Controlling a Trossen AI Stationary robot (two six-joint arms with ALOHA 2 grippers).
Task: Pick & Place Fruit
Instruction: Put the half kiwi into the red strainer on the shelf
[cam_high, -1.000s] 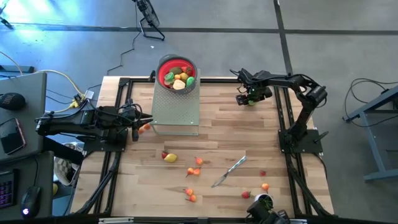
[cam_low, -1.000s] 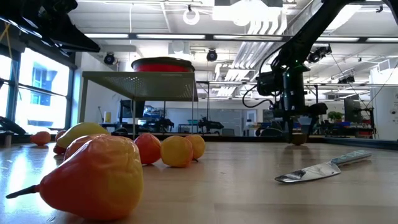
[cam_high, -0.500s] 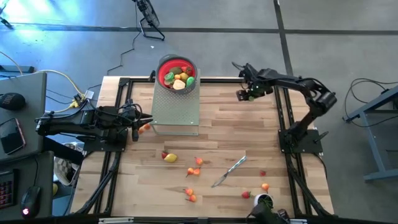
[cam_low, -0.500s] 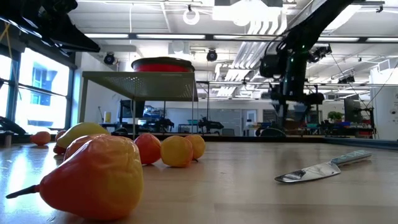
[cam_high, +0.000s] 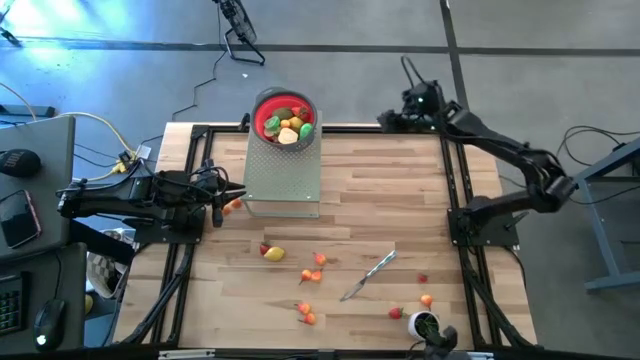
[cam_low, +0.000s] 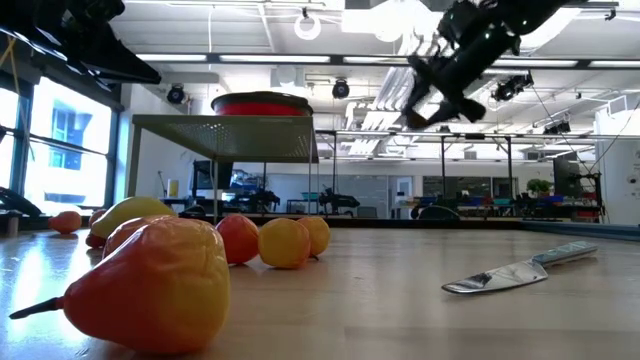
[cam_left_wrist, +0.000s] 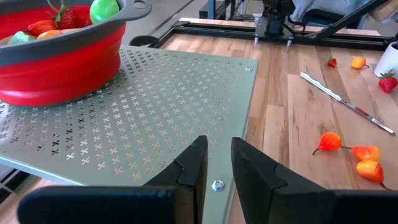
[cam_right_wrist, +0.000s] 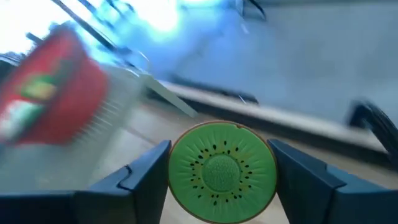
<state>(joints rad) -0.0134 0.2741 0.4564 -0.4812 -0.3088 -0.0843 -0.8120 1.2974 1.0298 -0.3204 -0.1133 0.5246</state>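
- Green kiwi slice (cam_right_wrist: 222, 172), cut face showing its black seeds, is clamped between the two dark fingers (cam_right_wrist: 143, 171) of the right gripper (cam_high: 412, 103).
- That gripper is raised in the air at the table's far right corner, high above the wood in the low view.
- Left gripper (cam_left_wrist: 216, 163) sits at the left edge beside the perforated grey stand (cam_high: 283, 170); its jaws are nearly together with only a thin gap and nothing between them.
- On the stand's far end rests the red bowl (cam_high: 284, 117), holding several fruit pieces (cam_high: 288, 128), green, orange and tan.
- More fruit lies loose on the wooden table (cam_high: 400, 200): a yellow piece (cam_high: 274, 254) with a red one touching it, and orange pieces (cam_high: 318, 260) nearer the middle.
- A silver knife (cam_high: 367, 275) lies right of those, with small red and orange fruit (cam_high: 426, 299) beyond it near a white cup (cam_high: 424, 322).
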